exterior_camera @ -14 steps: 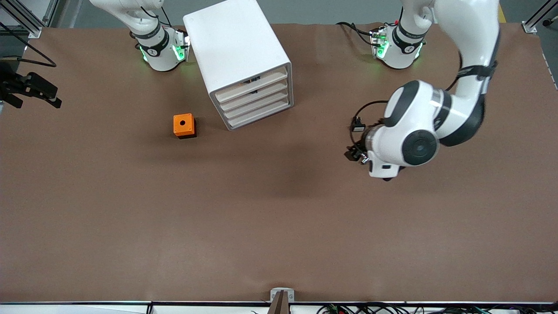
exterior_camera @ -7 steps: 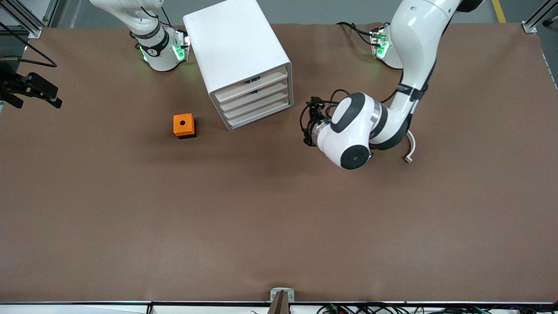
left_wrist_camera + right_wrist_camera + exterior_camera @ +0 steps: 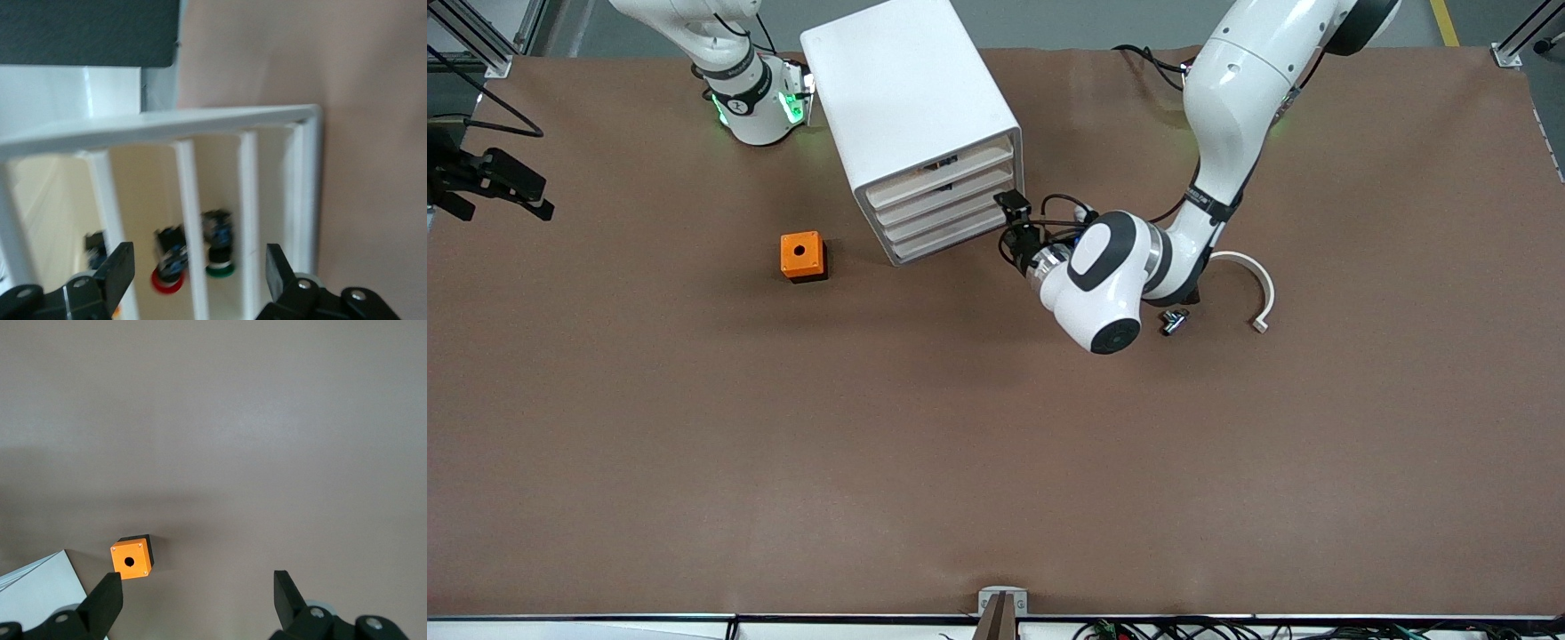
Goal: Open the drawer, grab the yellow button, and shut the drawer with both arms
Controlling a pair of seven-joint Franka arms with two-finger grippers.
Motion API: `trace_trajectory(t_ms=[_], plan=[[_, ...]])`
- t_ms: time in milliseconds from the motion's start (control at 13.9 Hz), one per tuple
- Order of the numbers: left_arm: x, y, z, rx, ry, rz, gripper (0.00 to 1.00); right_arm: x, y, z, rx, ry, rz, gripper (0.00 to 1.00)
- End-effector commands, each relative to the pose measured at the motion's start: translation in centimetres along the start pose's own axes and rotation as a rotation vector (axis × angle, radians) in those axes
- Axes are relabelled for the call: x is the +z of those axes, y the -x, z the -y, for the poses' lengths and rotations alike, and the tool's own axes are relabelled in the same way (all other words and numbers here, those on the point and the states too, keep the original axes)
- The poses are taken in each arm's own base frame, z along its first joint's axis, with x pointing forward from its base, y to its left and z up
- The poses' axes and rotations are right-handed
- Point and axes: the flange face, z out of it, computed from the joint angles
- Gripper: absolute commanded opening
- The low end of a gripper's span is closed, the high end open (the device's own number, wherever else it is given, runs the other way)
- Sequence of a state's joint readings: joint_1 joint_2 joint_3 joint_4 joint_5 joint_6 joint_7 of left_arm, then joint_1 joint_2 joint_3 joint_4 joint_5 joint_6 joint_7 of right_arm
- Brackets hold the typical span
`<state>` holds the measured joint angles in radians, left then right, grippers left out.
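Front view: I've got the white boxy cabinet point(image 3: 911, 107), smooth plastic w/ rounded corners, sitting on the matte brown table point(image 3: 996, 444) near the right arm's base. Four shallow drawers point(image 3: 947, 206) stacked in its face, all pushed in. The left gripper point(image 3: 1014, 213) is just beside the cabinet's front corner, at the drawers' edge toward the left arm's end; can't read its finger gap here. An orange cube point(image 3: 803, 256) w/ a round hole sits near the cabinet, toward the right arm's end. Near the left arm's elbow: a small dark metal piece point(image 3: 1174, 321) and a curved white strip point(image 3: 1249, 289). Right gripper is at the left edge of this view.

Left wrist view: fingers point(image 3: 120, 270) spread wide, nothing between them, drawer fronts point(image 3: 190, 200) close up. Through the slots I see small dark-bodied buttons, one red-capped point(image 3: 167, 280), one green-capped point(image 3: 219, 269); a third point(image 3: 95, 245) is half hidden. Can't pick out the orange button.

Right wrist view: right gripper point(image 3: 197, 600) waits, spread wide, empty, high over the table; cube point(image 3: 131, 559) and a cabinet corner point(image 3: 40, 590) below.
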<state>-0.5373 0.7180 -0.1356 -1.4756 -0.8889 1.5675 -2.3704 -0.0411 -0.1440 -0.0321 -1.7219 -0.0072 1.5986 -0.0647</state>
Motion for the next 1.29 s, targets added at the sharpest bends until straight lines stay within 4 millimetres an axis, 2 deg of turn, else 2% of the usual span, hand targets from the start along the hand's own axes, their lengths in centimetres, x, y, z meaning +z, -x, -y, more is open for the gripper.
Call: trace_trajectory(t_ms=[0, 287, 359, 431, 575, 647, 719, 862, 934, 1006, 1078, 1222], plan=[[0.8, 1.4, 1.7, -0.028, -0.056, 0.037, 0.72, -0.6, 0.5, -0.1, 0.018, 0.009, -0.016, 1.0], [4.6, 2.4, 2.9, -0.038, -0.072, -0.017, 0.68, -1.2, 0.3, -0.4, 0.022, 0.01, -0.025, 1.0], [5.0, 2.5, 3.2, -0.036, -0.083, -0.016, 0.68, -0.6, -0.2, -0.2, 0.019, 0.009, -0.013, 1.0], [5.3, 2.7, 3.4, -0.034, -0.089, -0.018, 0.64, 0.0, -0.6, -0.2, 0.017, 0.013, 0.0, 1.0], [6.3, 2.9, 4.0, -0.026, -0.091, -0.031, 0.52, 1.6, -1.8, -0.2, 0.006, 0.019, 0.022, 1.0], [6.4, 2.9, 4.0, -0.026, -0.093, -0.033, 0.41, 2.6, -2.6, -0.2, 0.009, 0.02, 0.031, 1.0], [7.0, 3.0, 4.3, -0.022, -0.094, -0.042, 0.3, 5.0, -4.1, -0.2, 0.002, 0.017, 0.052, 1.0], [6.9, 3.0, 4.1, -0.023, -0.094, -0.042, 0.0, 8.4, -6.0, -0.8, 0.007, 0.016, 0.106, 1.0], [6.5, 2.9, 4.1, -0.023, -0.091, -0.036, 0.0, 10.2, -6.7, -1.1, 0.011, 0.018, 0.135, 1.0], [6.1, 2.8, 3.8, -0.025, -0.085, -0.035, 0.0, 10.6, -7.2, -1.4, 0.014, 0.018, 0.14, 1.0], [5.3, 2.6, 3.4, -0.032, -0.08, -0.025, 0.0, 10.8, -7.4, -1.5, 0.018, 0.018, 0.14, 1.0], [2.3, 1.8, 1.9, -0.049, -0.073, 0.019, 0.0, 10.6, -7.5, -0.8, 0.065, 0.017, 0.14, 1.0]])
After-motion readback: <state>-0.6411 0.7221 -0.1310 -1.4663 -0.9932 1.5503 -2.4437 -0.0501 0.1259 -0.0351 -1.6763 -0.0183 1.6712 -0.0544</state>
